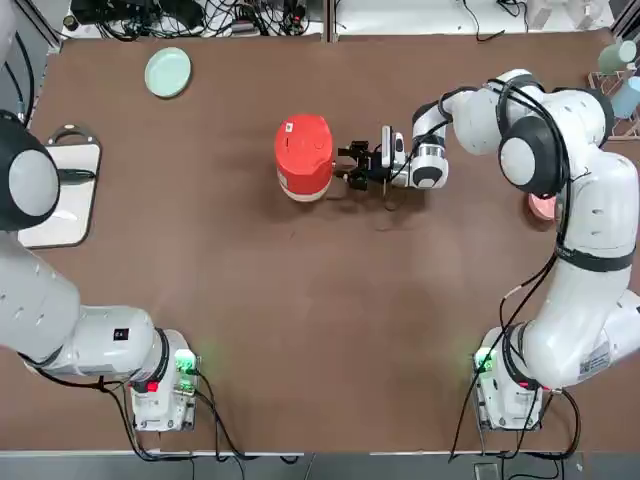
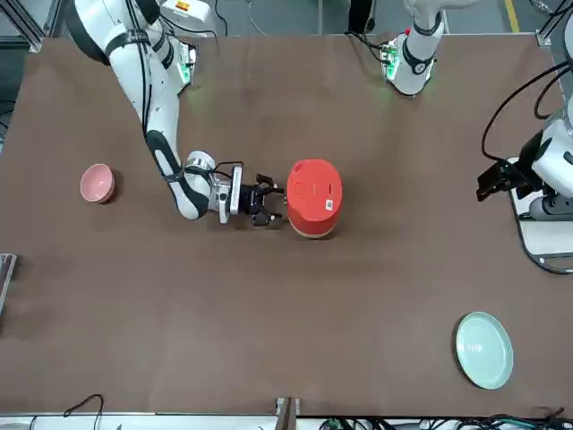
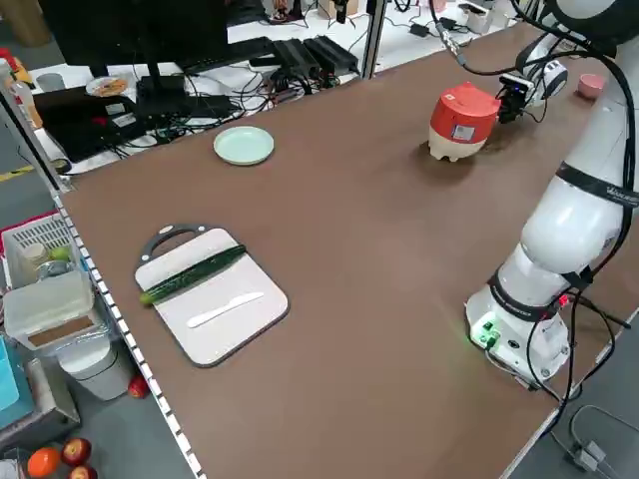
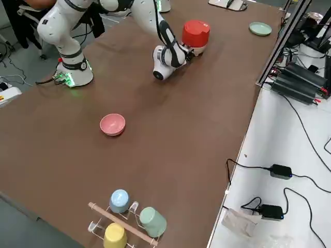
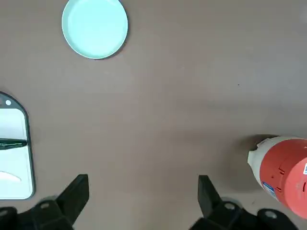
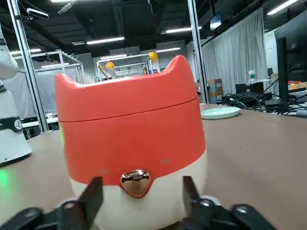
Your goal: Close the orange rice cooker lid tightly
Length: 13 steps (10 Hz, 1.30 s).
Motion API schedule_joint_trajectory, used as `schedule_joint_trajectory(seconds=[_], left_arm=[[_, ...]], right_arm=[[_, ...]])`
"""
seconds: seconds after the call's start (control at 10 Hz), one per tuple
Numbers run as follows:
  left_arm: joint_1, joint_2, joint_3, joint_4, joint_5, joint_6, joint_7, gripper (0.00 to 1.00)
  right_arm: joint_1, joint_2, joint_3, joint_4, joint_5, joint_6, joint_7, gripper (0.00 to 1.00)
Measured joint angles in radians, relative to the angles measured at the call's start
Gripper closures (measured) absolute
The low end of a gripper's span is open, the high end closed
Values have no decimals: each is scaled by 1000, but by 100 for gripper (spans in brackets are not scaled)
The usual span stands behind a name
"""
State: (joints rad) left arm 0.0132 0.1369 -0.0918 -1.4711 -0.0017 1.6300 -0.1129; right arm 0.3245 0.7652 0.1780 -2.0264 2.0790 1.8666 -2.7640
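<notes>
The lid [image 6: 129, 96] looks fully down, perhaps only tightness left to confirm; the right arm's jaws stand apart at the cooker [image 6: 144, 201], and the left's [image 5: 143, 201] gape empty.

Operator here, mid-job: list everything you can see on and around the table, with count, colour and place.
Rice cooker: one, orange-red over cream, in front of the right hand
Lid: one, orange-red, down on the cooker
Plate: one, pale green, far left of table
Cutting board: one, white with dark edge, left side
Cucumber: one, green, on board
Knife: one, white, on board
Bowl: one, pink, right side
Cups: three, blue, green, yellow, on a rack at the right
Monitor: one, black, beyond table
Left hand: one, black, open, over left side
Right hand: one, black, open, at cooker's front
</notes>
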Motion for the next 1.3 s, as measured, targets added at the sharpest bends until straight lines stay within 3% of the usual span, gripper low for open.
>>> schedule_joint_trajectory(seconds=[0.1,0.5,0.7,1.1,1.3], left_arm=[[0,0,0,0,0,0,0,0],[0,0,0,0,0,0,0,0],[0,0,-1,0,0,0,2,0],[0,0,-2,1,0,0,26,0],[0,0,-3,1,0,0,27,0]], right_arm=[[-4,0,0,0,0,-1,0,2],[-42,-5,-1,3,-1,14,12,0],[-86,-42,-2,23,-65,126,14,0],[-226,-194,-7,84,-502,293,136,0],[-267,-200,-7,165,-785,349,381,0]])
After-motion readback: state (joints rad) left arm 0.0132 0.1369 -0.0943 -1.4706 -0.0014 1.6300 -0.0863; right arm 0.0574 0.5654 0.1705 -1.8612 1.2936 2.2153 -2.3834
